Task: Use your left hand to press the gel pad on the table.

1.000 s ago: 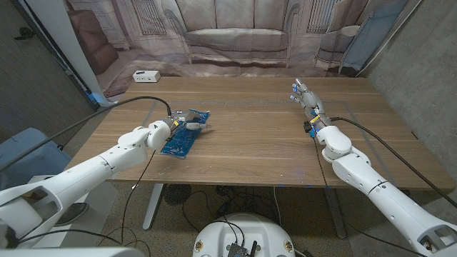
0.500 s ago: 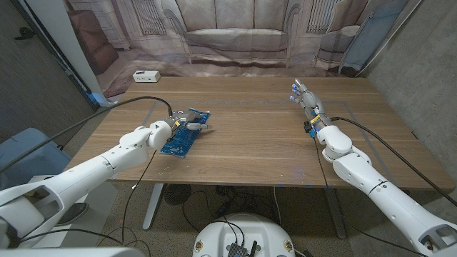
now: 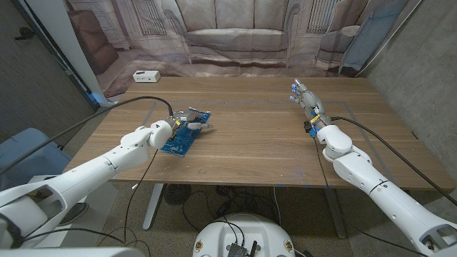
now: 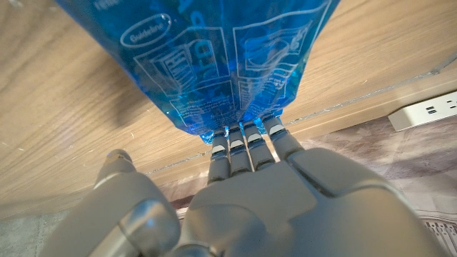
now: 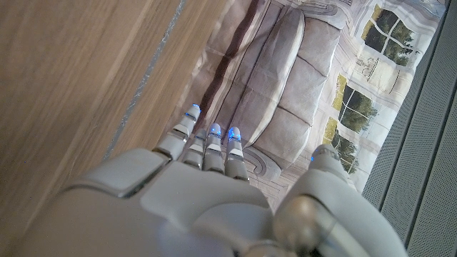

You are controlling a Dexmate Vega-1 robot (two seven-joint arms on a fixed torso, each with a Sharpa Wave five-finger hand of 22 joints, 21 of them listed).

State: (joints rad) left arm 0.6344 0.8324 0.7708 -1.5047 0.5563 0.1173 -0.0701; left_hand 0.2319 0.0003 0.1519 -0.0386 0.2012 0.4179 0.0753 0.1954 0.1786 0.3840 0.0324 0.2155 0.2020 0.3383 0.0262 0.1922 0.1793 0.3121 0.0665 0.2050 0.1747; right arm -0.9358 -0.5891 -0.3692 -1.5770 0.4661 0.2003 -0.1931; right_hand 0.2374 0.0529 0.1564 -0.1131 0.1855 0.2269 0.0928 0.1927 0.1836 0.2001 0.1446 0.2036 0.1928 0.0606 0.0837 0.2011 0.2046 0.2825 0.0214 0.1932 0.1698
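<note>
A blue gel pad (image 3: 180,137) with white print lies on the wooden table (image 3: 250,143), left of the middle. My left hand (image 3: 183,119) is over the pad's far part, fingers bent down onto it. In the left wrist view the fingertips (image 4: 246,134) touch the gel pad (image 4: 214,57) near its edge, with the thumb off to the side; nothing is gripped. My right hand (image 3: 303,96) stands at the far right of the table, fingers stretched out and apart, holding nothing. The right hand (image 5: 207,193) points toward the backdrop.
A white power strip (image 3: 146,75) lies at the table's far left corner, behind the pad. A printed sofa backdrop (image 3: 235,36) hangs along the far edge. A black cable (image 3: 128,103) runs along my left arm. A blue chair (image 3: 21,146) stands left of the table.
</note>
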